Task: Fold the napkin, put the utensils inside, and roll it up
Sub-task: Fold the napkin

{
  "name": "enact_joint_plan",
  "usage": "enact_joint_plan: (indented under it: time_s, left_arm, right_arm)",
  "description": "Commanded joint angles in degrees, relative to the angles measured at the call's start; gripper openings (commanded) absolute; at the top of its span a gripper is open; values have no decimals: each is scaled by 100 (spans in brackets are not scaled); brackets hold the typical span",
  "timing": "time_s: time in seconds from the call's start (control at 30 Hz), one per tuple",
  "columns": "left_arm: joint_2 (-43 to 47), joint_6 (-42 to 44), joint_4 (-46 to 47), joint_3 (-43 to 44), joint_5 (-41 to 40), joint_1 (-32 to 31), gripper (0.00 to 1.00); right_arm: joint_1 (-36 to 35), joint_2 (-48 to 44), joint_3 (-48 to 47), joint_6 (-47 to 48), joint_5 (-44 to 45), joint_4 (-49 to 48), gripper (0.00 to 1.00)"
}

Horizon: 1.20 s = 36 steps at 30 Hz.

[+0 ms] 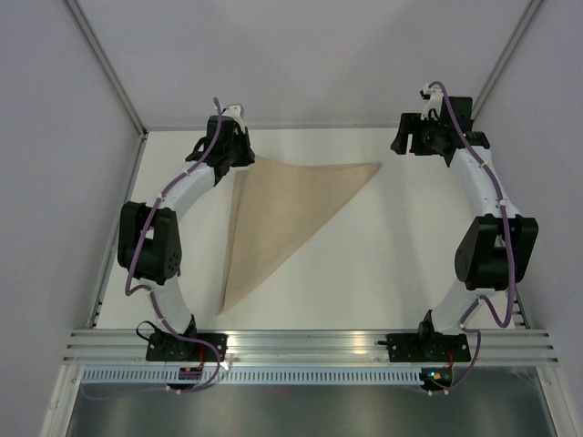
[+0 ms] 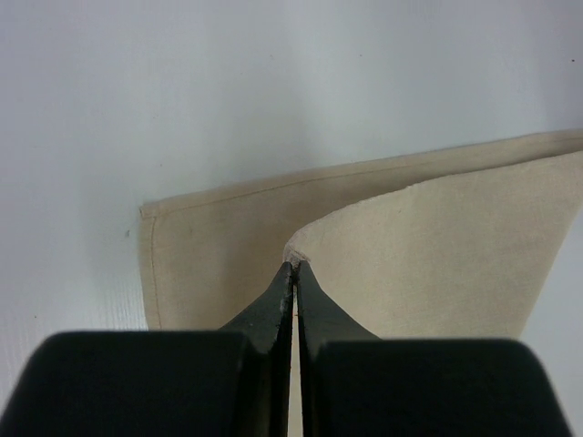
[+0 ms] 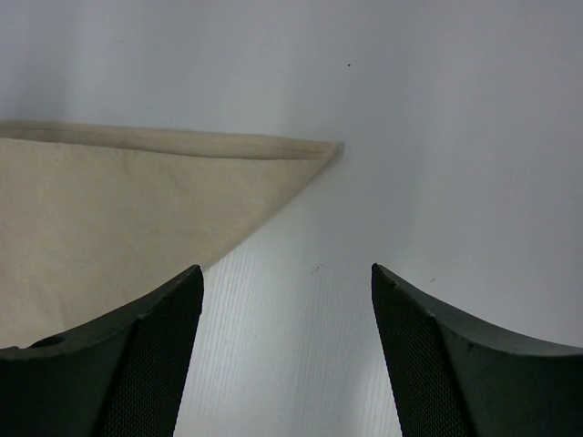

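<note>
1. Location: the napkin (image 1: 282,218) lies on the white table (image 1: 410,273), left of centre, doubled into a triangle. Its square corner sits far-left, one tip points to the far right, and the other points toward the near edge.
2. Left gripper (image 2: 293,264): the jaws are pinched tight on the corner of the napkin's upper layer. It holds that corner slightly raised and set in from the lower layer's corner, which shows bare on the left in the left wrist view.
3. Right gripper (image 3: 285,269): the jaws are spread wide and hold nothing. It hovers just beyond the napkin's far-right tip, clear of the cloth.
4. Utensils: none is visible in any view.
5. Handling, judged: the cloth looks light, limp and matte. It should drape and drag rather than keep its shape, and it is unlikely to slip from a firm pinch. There is no fragility concern.
6. Grip points, judged: corners and hemmed edges are the best places to hold. A pinch mid-cloth would bunch both layers.
7. Orientation: the long axis follows the diagonal edge from the far-right tip to the near-left tip. The shorter edges run along the far side and down the left.
</note>
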State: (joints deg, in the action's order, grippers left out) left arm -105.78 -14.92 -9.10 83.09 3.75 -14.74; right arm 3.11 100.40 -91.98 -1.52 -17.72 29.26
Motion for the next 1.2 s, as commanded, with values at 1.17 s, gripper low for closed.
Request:
enact_joint_plan:
  time_s: [1.17]
  left_arm:
    - [-786, 86, -109, 753, 188, 349, 2]
  right_arm:
    - [-39, 147, -215, 108, 146, -60, 79]
